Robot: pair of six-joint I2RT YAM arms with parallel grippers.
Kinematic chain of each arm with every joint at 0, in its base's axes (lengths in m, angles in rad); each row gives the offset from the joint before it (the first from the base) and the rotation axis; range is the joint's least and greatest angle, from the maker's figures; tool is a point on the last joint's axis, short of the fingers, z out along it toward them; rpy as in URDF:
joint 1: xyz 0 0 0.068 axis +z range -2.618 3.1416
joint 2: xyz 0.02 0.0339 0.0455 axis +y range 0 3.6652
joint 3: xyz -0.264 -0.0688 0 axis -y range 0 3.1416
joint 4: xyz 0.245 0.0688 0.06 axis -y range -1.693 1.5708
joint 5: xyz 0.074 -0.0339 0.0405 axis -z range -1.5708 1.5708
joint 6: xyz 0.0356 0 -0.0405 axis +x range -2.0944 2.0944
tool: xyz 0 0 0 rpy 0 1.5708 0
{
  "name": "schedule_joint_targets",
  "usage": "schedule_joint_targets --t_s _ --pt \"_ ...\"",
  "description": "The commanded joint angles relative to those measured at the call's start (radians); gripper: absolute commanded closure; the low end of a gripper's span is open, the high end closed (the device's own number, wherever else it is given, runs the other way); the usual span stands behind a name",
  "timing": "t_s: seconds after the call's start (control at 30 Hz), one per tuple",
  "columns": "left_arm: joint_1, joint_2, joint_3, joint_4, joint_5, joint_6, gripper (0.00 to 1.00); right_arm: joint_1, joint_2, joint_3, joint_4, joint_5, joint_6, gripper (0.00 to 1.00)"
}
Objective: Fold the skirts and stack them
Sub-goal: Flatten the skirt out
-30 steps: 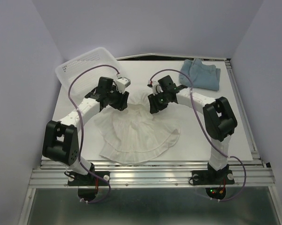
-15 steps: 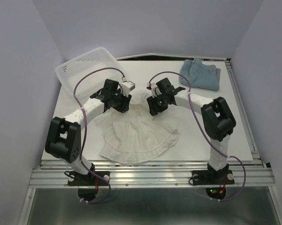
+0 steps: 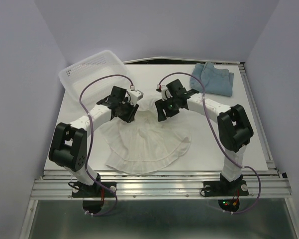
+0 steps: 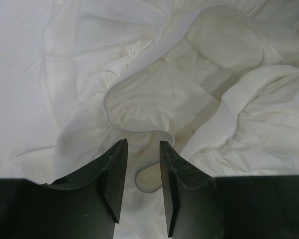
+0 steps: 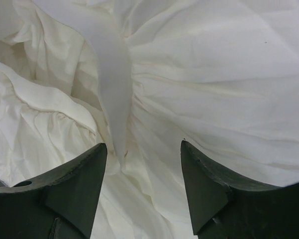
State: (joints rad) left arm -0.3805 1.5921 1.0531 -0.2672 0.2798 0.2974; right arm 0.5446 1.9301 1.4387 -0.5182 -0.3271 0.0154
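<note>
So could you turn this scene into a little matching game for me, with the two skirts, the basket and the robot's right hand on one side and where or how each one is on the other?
Things:
1. white skirt
2. blue skirt
3. basket
4. right hand

Place or state:
A. far left corner
B. open wide
C. far right corner
D. spread out in the middle

Pairs: 1-D, 2-C, 3-A, 4-B

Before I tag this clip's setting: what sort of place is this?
Probably a robot lab cell, not a home: bare lilac walls box in a white table, and the left arm and right arm are bolted to an aluminium rail at its edge.
</note>
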Motion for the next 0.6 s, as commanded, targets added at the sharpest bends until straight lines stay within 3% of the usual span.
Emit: schedule_joint_targets --t_s 0.0,0.27,0.43,0.57 --pt "-0.006 -0.047 -0.018 -0.009 0.005 0.017 0.55 0.003 -0.043 0.055 -0.019 -0.044 0.035 0.34" --pt "-0.005 -0.084 -0.016 0.005 0.016 -0.018 0.5 0.003 -0.04 0.071 0.009 -0.09 0.069 0.38" --pt "-0.003 -0.113 -0.012 0.029 0.061 -0.047 0.49 0.003 -0.022 0.055 -0.003 -0.076 0.032 0.51" --pt "-0.006 -0.081 0.01 0.028 0.084 -0.057 0.5 0.003 -0.013 0.0 0.009 -0.055 0.002 0.54"
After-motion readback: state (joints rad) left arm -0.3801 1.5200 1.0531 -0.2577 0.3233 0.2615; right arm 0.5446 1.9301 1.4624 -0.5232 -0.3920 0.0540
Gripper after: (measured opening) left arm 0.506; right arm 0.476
